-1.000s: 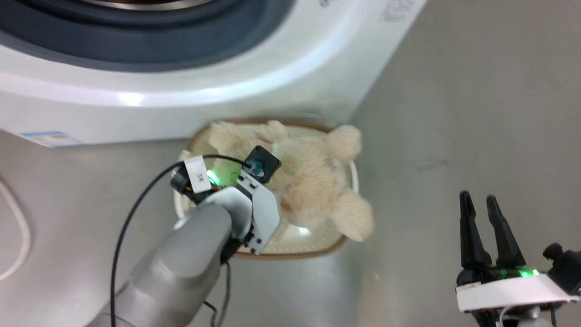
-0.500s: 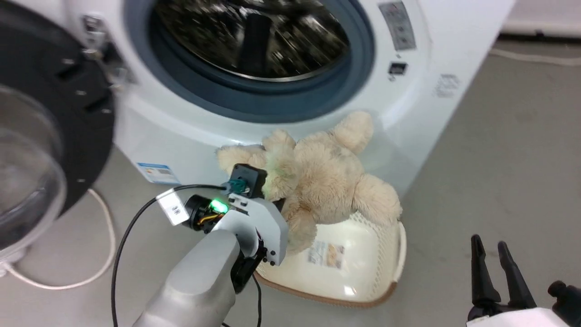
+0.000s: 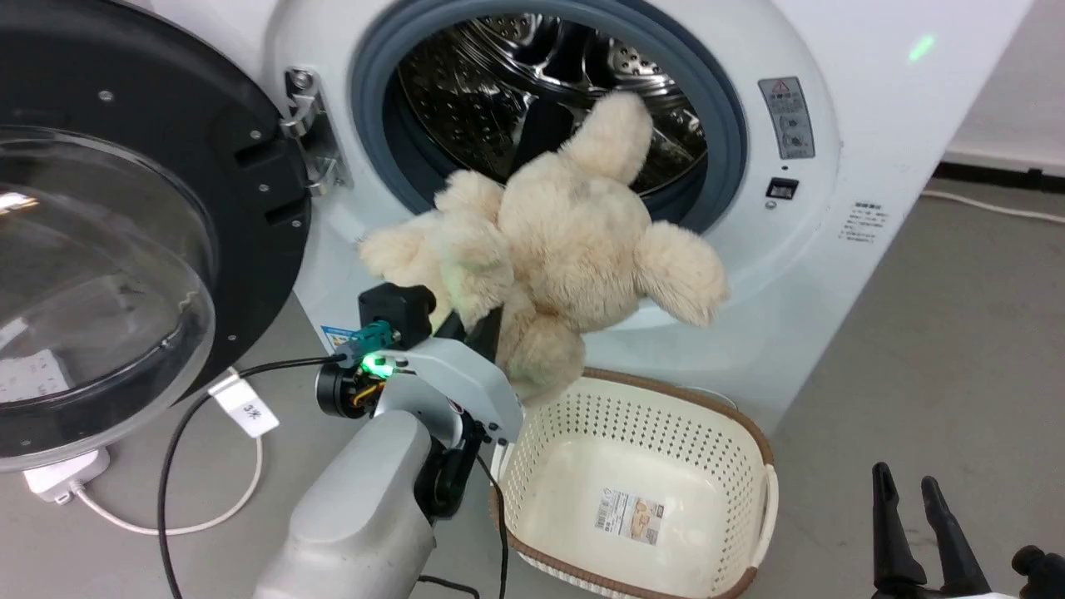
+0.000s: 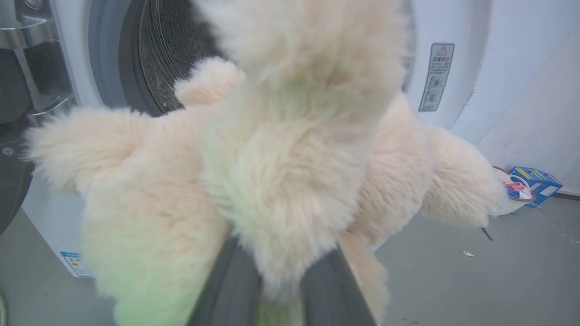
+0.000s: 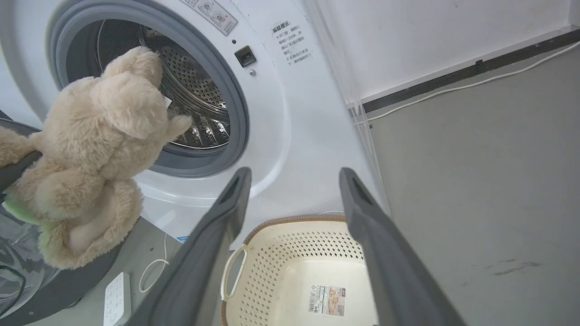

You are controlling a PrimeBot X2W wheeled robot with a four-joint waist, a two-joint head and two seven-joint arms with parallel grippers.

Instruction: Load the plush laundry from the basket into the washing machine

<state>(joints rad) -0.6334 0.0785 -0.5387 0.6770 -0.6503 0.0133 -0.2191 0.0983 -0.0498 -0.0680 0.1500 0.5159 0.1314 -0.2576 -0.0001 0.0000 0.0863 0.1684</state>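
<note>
My left gripper point(image 3: 476, 323) is shut on the plush laundry point(image 3: 566, 241), a shaggy cream-beige bundle with rounded lobes. It hangs in the air above the basket point(image 3: 740, 416) and in front of the washing machine point(image 3: 832, 208), whose porthole is open; one lobe reaches up across the steel drum point(image 3: 491, 75). In the left wrist view the plush laundry point(image 4: 281, 158) bulges out between my dark fingers point(image 4: 231, 285). The basket point(image 5: 290, 244) holds nothing but its bottom label. My right gripper point(image 3: 903, 478) stands open at the lower right, apart from everything; its fingers point(image 5: 362, 213) frame the basket.
The black-framed glass door point(image 3: 125, 249) is swung wide open on the left. A white power strip point(image 3: 62, 478) and cables lie on the grey floor beneath it. A blue box point(image 4: 537, 183) sits by the wall right of the machine.
The head camera has tilted up, bringing the drum and door into view. My left gripper has lifted the plush laundry out of the basket to the height of the porthole. The right gripper stays open.
</note>
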